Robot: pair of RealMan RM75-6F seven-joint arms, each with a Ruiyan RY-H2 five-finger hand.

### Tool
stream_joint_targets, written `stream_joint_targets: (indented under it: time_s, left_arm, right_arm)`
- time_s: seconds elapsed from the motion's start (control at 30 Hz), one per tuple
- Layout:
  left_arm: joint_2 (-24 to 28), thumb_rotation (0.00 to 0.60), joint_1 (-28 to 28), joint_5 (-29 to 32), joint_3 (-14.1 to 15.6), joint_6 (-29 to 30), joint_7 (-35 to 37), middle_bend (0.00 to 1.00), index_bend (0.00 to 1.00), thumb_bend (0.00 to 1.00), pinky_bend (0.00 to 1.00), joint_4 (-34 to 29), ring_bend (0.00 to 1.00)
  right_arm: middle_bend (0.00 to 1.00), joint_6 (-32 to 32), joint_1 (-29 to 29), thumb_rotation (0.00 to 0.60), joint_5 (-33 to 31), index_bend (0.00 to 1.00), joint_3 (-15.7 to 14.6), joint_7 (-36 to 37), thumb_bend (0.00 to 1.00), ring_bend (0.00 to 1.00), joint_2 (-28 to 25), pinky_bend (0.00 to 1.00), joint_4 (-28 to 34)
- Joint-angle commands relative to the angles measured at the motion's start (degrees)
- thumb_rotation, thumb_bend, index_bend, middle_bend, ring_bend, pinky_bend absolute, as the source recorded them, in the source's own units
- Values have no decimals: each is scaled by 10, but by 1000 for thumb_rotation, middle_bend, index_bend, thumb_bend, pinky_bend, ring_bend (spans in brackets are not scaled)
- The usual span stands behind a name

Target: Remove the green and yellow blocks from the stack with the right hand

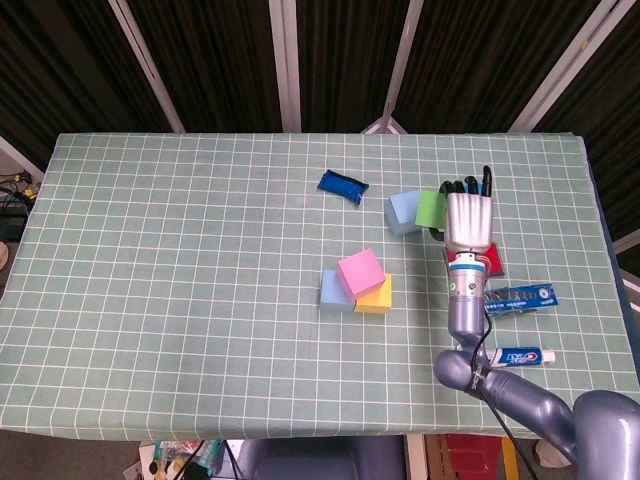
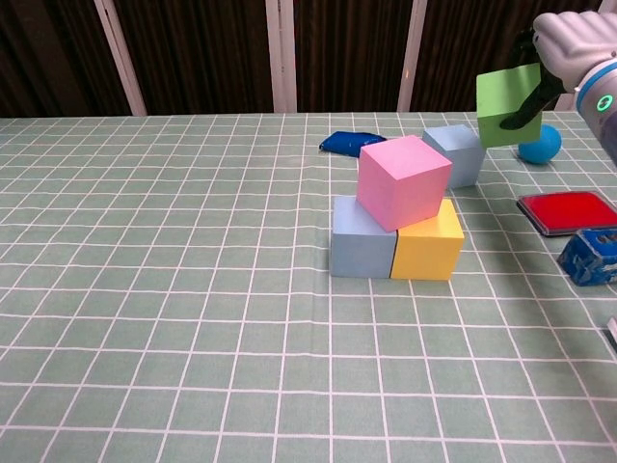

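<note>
My right hand grips the green block and holds it raised above the table at the right. On the table stay a pale blue block and the yellow block side by side. The pink block lies tilted on top of both. A second light blue block rests on the cloth behind them, apart from the stack. My left hand appears in neither view.
A dark blue pouch lies at the back. A blue ball, a red flat case, a blue toothpaste box and a toothpaste tube crowd the right side. The checked green cloth covers the table.
</note>
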State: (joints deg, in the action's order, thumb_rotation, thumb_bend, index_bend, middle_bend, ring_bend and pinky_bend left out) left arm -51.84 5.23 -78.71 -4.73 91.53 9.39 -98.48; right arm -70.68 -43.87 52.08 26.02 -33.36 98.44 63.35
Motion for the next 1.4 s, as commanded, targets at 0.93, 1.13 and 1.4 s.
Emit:
stream_joint_targets:
  time_s: [0.93,1.13,1.4]
  left_arm:
    - [-4,600,1,-10,4,6,-17,0,132,257,0,-7,0]
    - [-3,600,1,-8,3,5,-11,0,133,256,0,-5,0]
    - [0,600,1,-6,2,3,-3,0,134,256,0,-5,0]
  right_arm:
    - [372,118,71,600,12,636,-50,123,119,217,-87,0,-53]
    - [253,131,68,600,14,455,-57,133,119,156,-81,0,-56]
    - [0,146,68,600,-34,66,-51,80,117,0,-107,0,-15]
